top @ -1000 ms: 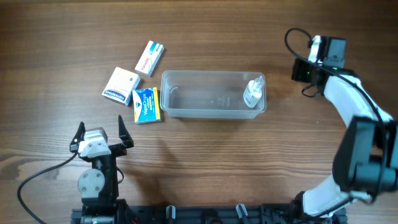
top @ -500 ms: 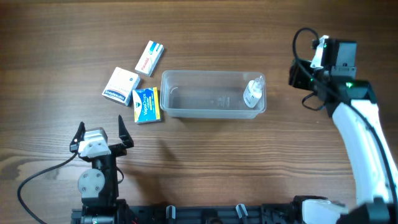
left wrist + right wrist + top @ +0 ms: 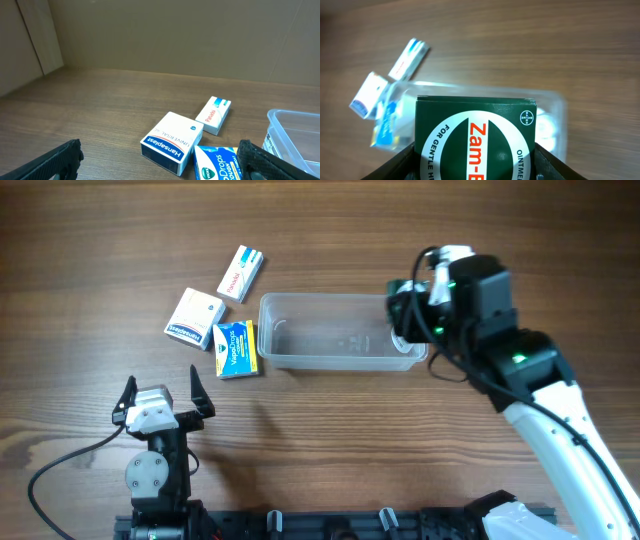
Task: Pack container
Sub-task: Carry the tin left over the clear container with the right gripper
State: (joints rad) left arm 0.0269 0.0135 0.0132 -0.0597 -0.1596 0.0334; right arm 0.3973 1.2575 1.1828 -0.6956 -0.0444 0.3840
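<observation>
The right end effector is gripping a dark green cardboard box above the right end of the clear shallow plastic container, mid-bench. Dropped here, I reckon it's risking striking the small white bottle inside and toppling out. The left end effector is gaping wide, empty.

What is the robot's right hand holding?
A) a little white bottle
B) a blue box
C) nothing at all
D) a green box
D: the right wrist view shows a green box with white and red print on it, clamped between the two fingers of the right hand.
</observation>
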